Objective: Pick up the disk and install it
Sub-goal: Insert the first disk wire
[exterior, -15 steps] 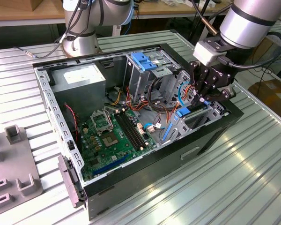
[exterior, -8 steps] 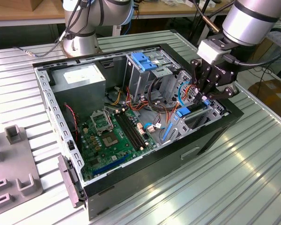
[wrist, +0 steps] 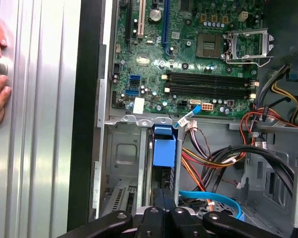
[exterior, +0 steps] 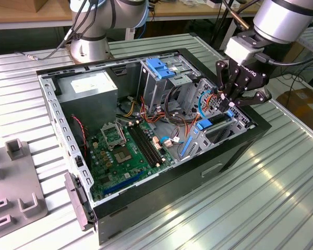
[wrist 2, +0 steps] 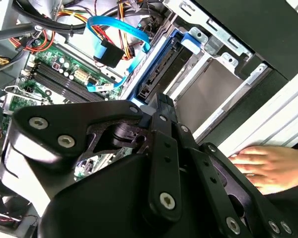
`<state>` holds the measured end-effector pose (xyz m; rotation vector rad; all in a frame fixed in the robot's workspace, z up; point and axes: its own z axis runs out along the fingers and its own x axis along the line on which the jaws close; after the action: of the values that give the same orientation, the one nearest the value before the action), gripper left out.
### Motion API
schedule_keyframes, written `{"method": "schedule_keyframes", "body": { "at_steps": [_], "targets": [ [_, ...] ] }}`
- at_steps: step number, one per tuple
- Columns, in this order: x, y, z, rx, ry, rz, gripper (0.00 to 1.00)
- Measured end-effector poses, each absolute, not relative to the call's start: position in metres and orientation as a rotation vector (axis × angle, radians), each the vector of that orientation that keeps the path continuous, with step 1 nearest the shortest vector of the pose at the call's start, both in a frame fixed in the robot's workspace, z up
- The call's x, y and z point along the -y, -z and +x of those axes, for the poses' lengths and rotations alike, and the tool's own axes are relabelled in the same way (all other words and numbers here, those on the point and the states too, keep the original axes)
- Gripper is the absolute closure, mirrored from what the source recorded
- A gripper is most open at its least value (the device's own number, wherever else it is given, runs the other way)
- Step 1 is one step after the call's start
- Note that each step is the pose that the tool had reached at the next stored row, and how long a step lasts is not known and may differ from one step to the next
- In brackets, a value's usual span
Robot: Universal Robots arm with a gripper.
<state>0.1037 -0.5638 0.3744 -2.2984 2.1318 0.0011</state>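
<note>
Disk: one, standing on edge in a metal bay along the computer case's side wall. Tool hangs just over it, fingers drawn together, nothing seen between them. One blue cable and wire bundles crowd alongside. One person's hand rests on the desk.

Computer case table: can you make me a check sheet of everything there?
Surface: slatted metal table, carrying the open computer case.
Job's things: disk stands on edge in the case's drive bay.
Clutter: grey fixture plate at the exterior view's left.
Grippers: end effector at the disk's end, above the bay.
Cables: blue data cable and coloured power wires inside the case.
Surroundings: a person's hand rests on the table beside the case.
</note>
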Motion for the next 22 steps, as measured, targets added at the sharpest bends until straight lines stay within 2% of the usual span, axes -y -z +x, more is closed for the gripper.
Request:
{"method": "schedule_keyframes", "body": {
  "at_steps": [7,18,22],
  "targets": [
    [0.564,-0.374,0.107,-1.974,-0.002,-2.435,0.90],
    [0.563,-0.374,0.150,-1.956,-0.003,-2.450,0.90],
    [0.563,-0.378,0.159,-1.935,-0.022,-2.474,0.90]
  ]
}}
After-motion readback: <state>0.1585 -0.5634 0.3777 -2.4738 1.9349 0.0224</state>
